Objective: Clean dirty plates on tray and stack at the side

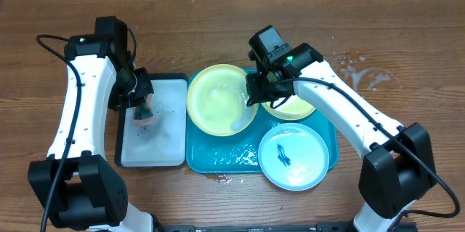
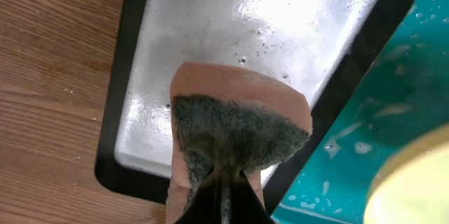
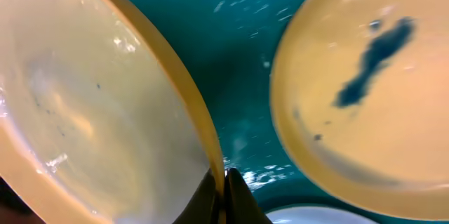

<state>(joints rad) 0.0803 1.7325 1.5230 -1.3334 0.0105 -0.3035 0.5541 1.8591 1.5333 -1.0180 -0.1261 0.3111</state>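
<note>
A turquoise tray [image 1: 218, 161] holds two plates, with a third held above it. A yellow-green plate [image 1: 218, 100], wet and free of smears, is held tilted in the air above the tray's left; my right gripper [image 1: 253, 95] is shut on its right rim [image 3: 203, 129]. A second yellow-green plate [image 1: 298, 107], with a dark blue smear [image 3: 372, 59], lies partly under my right arm. A pale blue plate [image 1: 293, 156] with a dark smear lies at the tray's front right. My left gripper [image 1: 142, 108] is shut on a pink sponge with a dark scrub face [image 2: 235, 129], above the small tray.
A small black-rimmed white tray [image 1: 156, 141], wet inside, lies left of the turquoise tray; it also shows in the left wrist view [image 2: 280, 20]. Water drops lie on the wood tabletop [image 1: 363, 72] at right and in front of the turquoise tray.
</note>
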